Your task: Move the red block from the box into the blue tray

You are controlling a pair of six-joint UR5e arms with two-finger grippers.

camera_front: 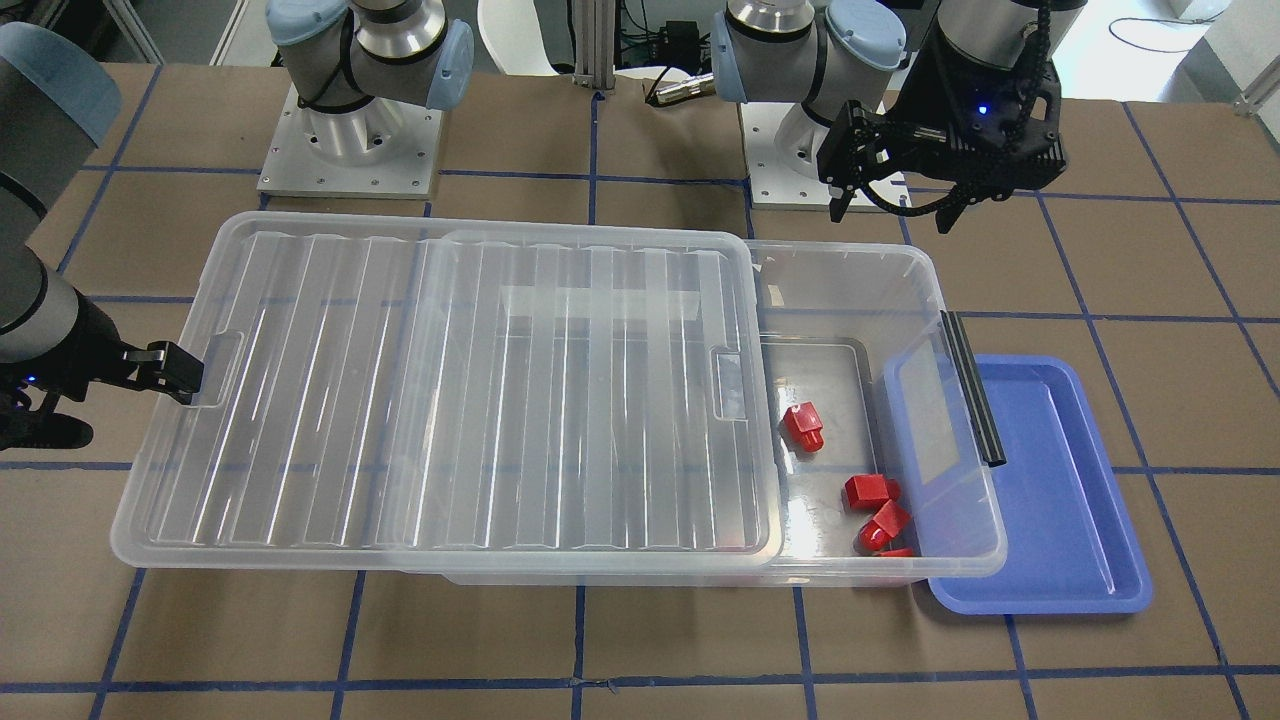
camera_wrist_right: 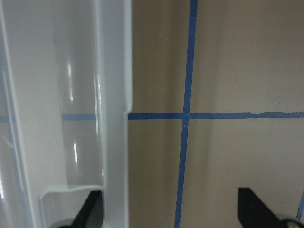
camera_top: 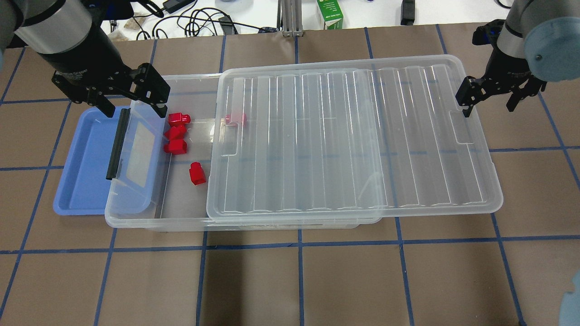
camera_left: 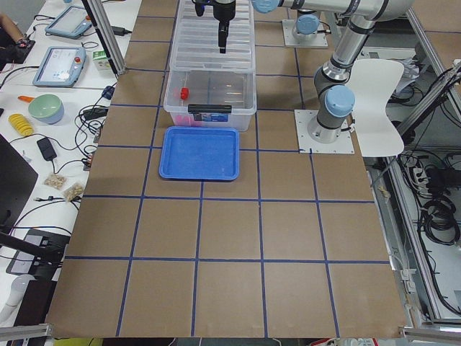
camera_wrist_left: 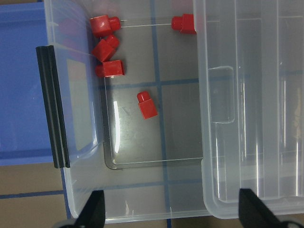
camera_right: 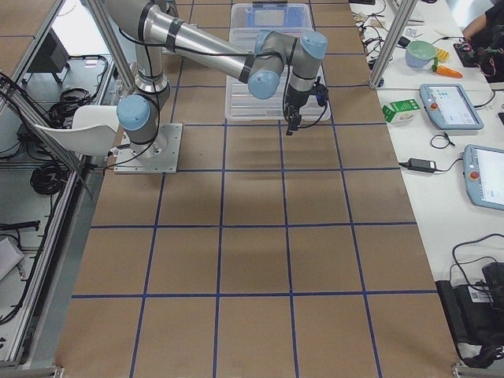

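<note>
The box [camera_top: 181, 217] is a clear bin whose ribbed lid [camera_top: 344, 140] is slid toward my right, leaving its left end uncovered. The red block [camera_top: 197, 174] lies alone on the box floor there, also in the front view [camera_front: 803, 427] and left wrist view [camera_wrist_left: 147, 105]. The blue tray [camera_top: 84, 176] sits partly under the box's black-strip end [camera_top: 117, 145]. My left gripper [camera_top: 131, 97] is open and empty above that end. My right gripper [camera_top: 489, 102] is open and empty at the lid's far end, whose rim [camera_wrist_right: 114, 95] shows between its fingers.
Three more red blocks [camera_top: 176, 133] cluster in the box's far left corner, and another [camera_top: 236, 119] lies just under the lid's edge. The brown table carries blue tape lines [camera_top: 299, 244]. Cables and a green carton [camera_top: 329, 13] lie beyond the far table edge.
</note>
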